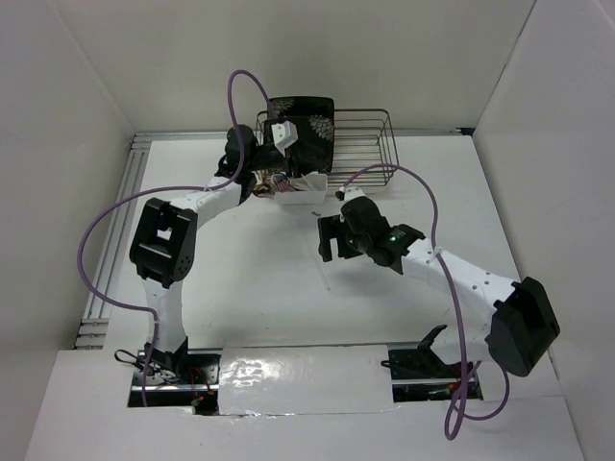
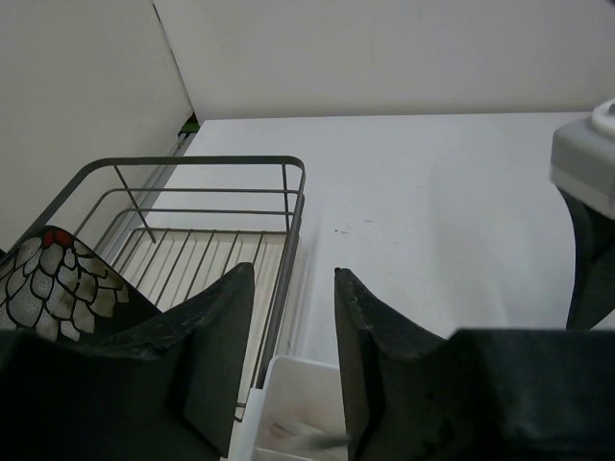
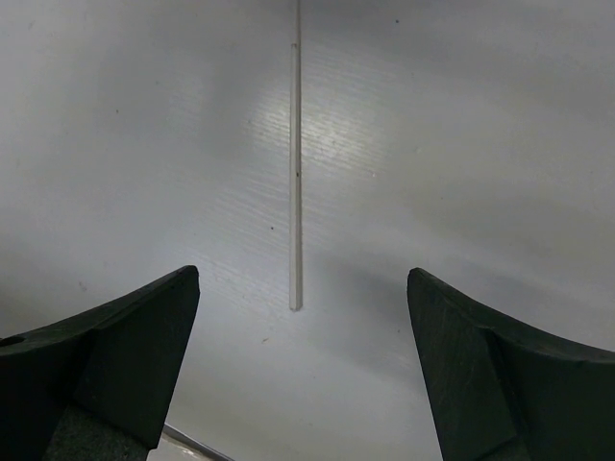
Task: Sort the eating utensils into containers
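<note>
R pincer (image 3: 303, 279) wide, empty, above pale chopstick (image 3: 295, 173) flat on counter (image 3: 480, 144); stick centred btwn jaws, long axis straight ahead, crosswise to closing line. R arm nearer. L pincer (image 2: 293, 279) part-open, empty, over white tub (image 2: 298, 403).

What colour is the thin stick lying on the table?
The chopstick is pale, almost white. It shows best in the right wrist view.
</note>
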Available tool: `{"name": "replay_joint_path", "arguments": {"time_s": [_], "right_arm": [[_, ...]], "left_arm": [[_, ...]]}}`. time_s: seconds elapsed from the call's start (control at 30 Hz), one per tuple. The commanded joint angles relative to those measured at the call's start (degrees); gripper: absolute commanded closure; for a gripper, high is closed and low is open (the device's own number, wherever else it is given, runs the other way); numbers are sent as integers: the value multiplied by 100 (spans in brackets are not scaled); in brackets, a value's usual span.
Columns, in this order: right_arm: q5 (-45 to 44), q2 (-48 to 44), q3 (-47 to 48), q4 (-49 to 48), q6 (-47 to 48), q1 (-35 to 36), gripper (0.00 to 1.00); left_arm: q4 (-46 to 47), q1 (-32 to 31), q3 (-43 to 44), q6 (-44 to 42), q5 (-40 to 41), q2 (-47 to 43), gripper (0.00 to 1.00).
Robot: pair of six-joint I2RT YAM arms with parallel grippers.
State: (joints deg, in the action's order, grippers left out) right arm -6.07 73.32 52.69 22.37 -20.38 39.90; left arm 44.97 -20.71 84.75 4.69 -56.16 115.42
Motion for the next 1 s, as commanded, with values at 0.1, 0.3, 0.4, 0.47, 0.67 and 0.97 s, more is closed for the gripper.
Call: {"name": "replay_joint_path", "arguments": {"time_s": [0.1, 0.3, 0.4, 0.47, 0.67, 0.97], "right_arm": [[167, 68, -215, -470, -19, -26, 6], [220, 419, -268, -593, 122, -26, 12], [352, 718, -268, -655, 122, -9, 18], [413, 858, -320, -777, 70, 0, 21], [483, 1079, -373, -1006, 61, 79, 26], [290, 1606, -241, -998, 78, 351, 32]], "left_arm": [[231, 23, 156, -267, 131, -28, 40], [-59, 128, 427, 31, 604, -589, 19], [-645, 181, 919, 357, 1676, -870, 5], [-1076, 251, 1218, 453, 2266, -1011, 3], [-2000, 602, 1421, 779, 3330, -1793, 0], [-2879, 1226, 571, 1298, 3436, -3417, 0]]}}
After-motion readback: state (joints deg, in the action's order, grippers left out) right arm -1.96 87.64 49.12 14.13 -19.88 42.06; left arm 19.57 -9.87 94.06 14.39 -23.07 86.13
